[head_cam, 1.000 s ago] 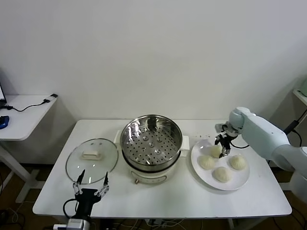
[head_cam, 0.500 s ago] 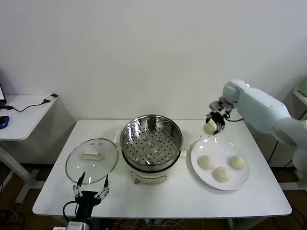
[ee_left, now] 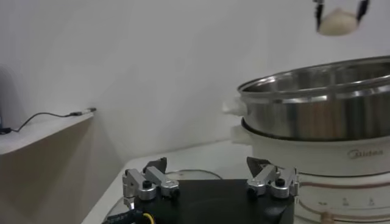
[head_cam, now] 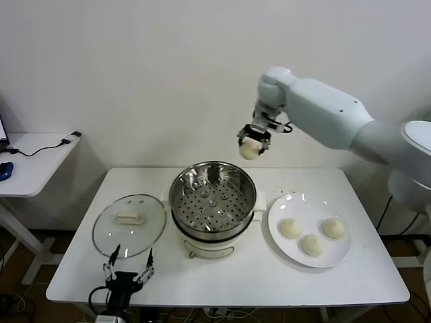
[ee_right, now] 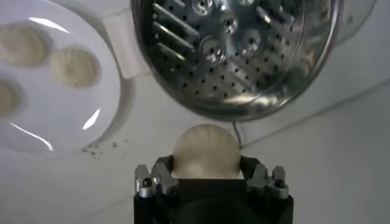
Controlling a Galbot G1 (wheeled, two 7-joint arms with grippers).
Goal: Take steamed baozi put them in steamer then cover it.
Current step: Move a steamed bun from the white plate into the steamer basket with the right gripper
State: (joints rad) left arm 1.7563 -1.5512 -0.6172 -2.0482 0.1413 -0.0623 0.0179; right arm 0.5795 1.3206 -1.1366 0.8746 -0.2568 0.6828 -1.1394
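One bun [head_cam: 250, 150] hangs in the air, pinched between the fingers of the right gripper [head_cam: 253, 142], above the far right rim of the steamer [head_cam: 213, 205] and clear of it. In the head view the steamer stands in the middle of the white table [head_cam: 229, 277], its holed tray bare. Three more buns [head_cam: 312, 235] lie on the white plate [head_cam: 281, 249] just to the right of the steamer. The glass lid [head_cam: 129, 225] lies flat on the table to the left of the steamer, its cream handle up. The left gripper [head_cam: 127, 266] waits low at the near edge of the table, in front of the lid, with its fingers spread apart and nothing between them.

From the left wrist, the left gripper [ee_left: 210, 182] shows its two finger mounts wide apart, low over the table. Beyond it rise the steel wall and cream base of the steamer [ee_left: 317, 122], and the held bun [ee_left: 338, 23] hangs high above the rim.

From the right wrist, the right gripper [ee_right: 205, 176] looks straight down, its fingers closed on the sides of the bun [ee_right: 205, 151]. Below lie the open steamer [ee_right: 244, 55] with its holed tray and, beside it, the plate [ee_right: 67, 122] with the other buns [ee_right: 74, 66] on it.
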